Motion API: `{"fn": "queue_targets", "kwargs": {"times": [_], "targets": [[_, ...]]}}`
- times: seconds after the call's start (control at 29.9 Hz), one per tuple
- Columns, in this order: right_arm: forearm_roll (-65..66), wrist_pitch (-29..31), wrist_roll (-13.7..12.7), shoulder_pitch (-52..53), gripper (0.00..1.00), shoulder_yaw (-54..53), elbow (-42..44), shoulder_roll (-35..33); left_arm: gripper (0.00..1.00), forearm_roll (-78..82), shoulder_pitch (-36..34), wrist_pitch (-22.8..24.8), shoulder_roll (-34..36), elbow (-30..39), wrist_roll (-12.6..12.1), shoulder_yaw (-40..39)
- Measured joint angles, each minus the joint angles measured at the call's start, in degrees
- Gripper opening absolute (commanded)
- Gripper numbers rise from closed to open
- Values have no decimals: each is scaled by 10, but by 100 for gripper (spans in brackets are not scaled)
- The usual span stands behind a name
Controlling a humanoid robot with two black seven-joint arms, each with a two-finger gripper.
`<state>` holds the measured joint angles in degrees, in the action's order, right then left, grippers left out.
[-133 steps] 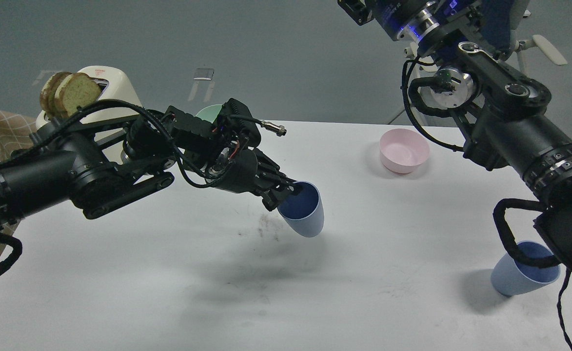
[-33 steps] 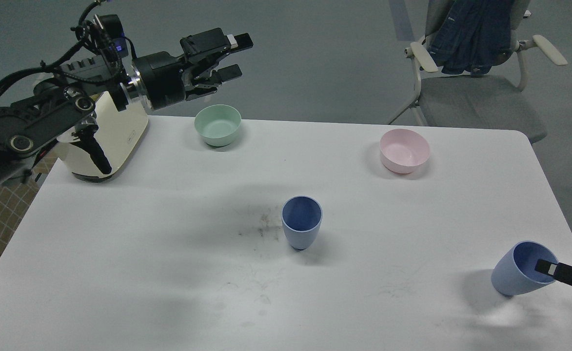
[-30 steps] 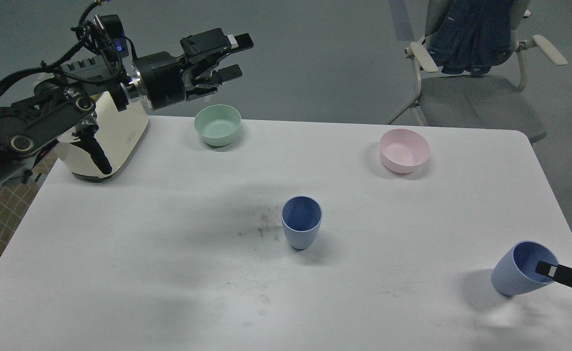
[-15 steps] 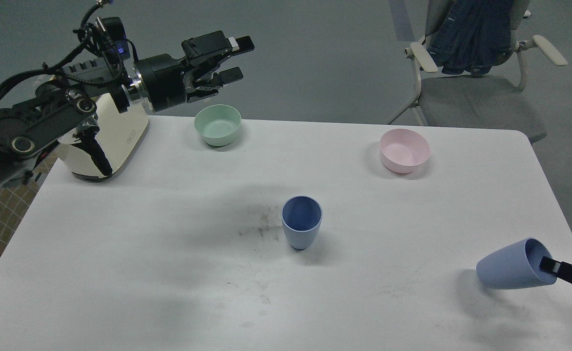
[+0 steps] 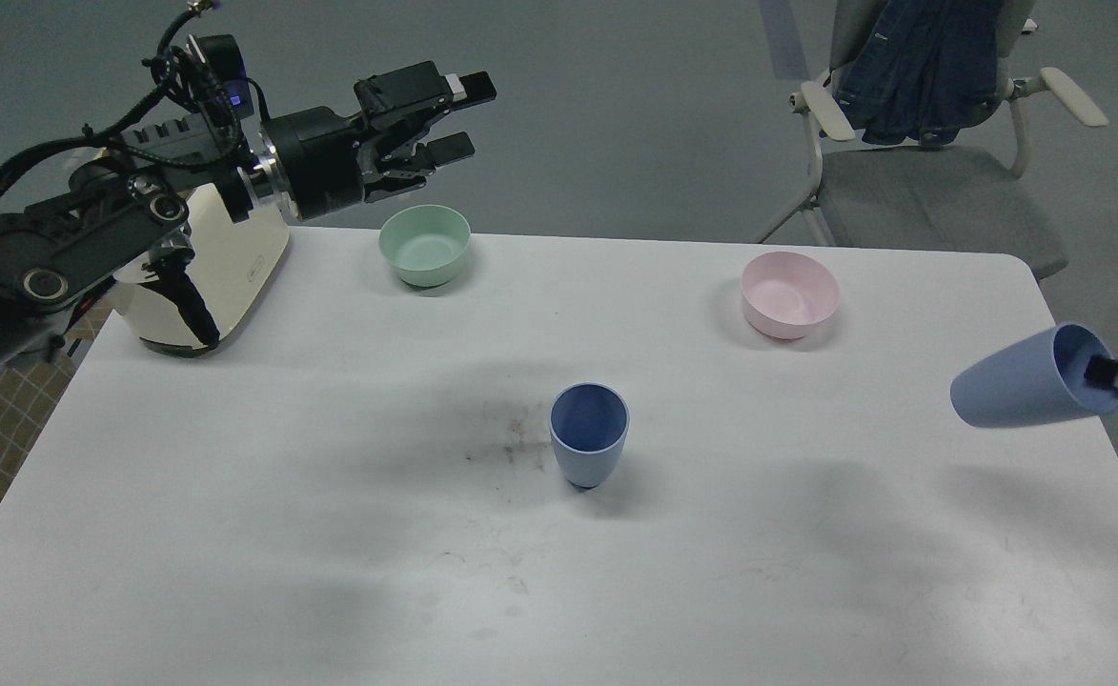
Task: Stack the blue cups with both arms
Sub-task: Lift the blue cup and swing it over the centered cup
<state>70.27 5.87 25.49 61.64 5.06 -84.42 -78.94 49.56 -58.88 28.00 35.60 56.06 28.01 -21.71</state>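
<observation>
Right pincer mostly cut off by right edge; toaster partly hidden behind left arm.

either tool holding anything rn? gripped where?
Right tool: a blue cup, pinched at its rim, lifted off the table and tipped sideways. Left tool: open, empty.

left arm raised at far left, elbow bent | left gripper pointing right, fingers spread, nothing held | right gripper at right edge, mostly out of frame, pinching blue cup rim, cup tipped sideways aloft
</observation>
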Motion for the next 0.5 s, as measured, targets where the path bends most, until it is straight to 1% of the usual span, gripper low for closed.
{"fn": "queue_targets", "kwargs": {"times": [0.07, 0.2, 0.3, 0.37, 0.5], "targets": [[13, 20, -7, 48, 0, -1, 21, 29, 96, 0, 0, 0, 0, 0, 0, 0], [27, 65, -18, 139, 0, 2, 71, 122, 96, 0, 0, 0, -1, 0, 0, 0], [31, 81, -19, 196, 0, 19, 108, 199, 96, 0, 0, 0, -1, -1, 0, 0], [27, 87, -19, 247, 0, 56, 123, 249, 96, 0, -1, 0, -1, -1, 0, 0], [-8, 87, -19, 354, 0, 175, 126, 358, 96, 1, -1, -1, 0, -1, 0, 0]]}}
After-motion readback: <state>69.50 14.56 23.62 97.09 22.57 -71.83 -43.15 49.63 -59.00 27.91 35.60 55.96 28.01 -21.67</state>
